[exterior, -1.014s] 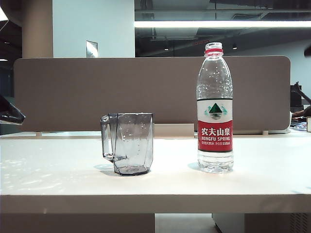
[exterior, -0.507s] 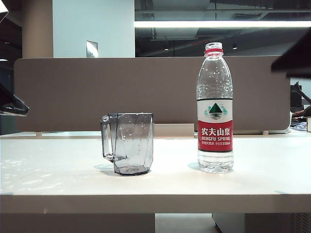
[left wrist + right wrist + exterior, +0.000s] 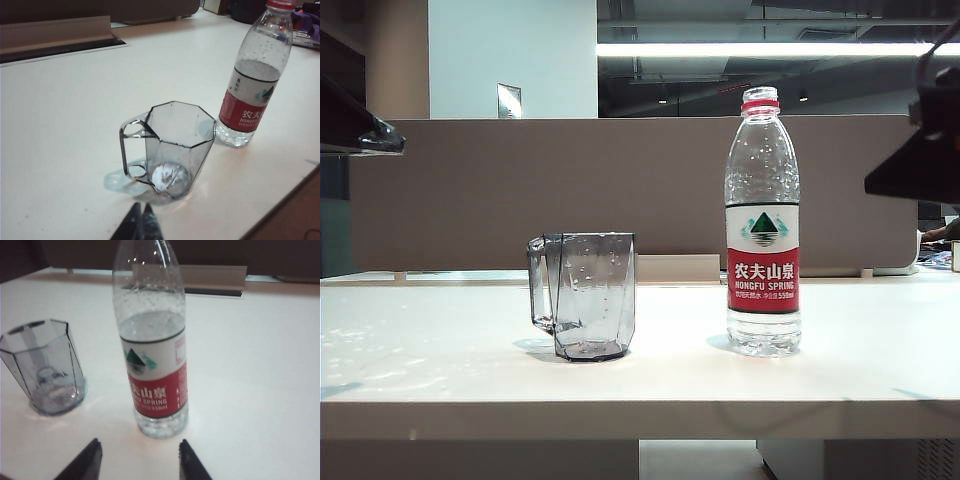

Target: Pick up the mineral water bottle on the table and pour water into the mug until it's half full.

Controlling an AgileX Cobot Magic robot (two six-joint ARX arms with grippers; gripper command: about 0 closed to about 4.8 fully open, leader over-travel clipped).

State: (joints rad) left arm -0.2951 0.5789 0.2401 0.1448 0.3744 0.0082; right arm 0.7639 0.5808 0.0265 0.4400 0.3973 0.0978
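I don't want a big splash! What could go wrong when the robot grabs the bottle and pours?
1. The mineral water bottle is tall and stands free; the right gripper, fingers partly open and still short of it, might bump it over.
2. No cap shows above its red neck ring, so a tip would likely spill water.
3. The mug stands close beside it and looks empty, so a nudge might shift it. The left gripper hangs off to the left of the mug.

bare table [image 3: 880, 350] right of the bottle [image 3: 762, 230]; mug [image 3: 585, 295] crowds its left.

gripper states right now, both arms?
Left gripper: shut, empty, short of the mug.
Right gripper: open, empty, facing the mineral water bottle.
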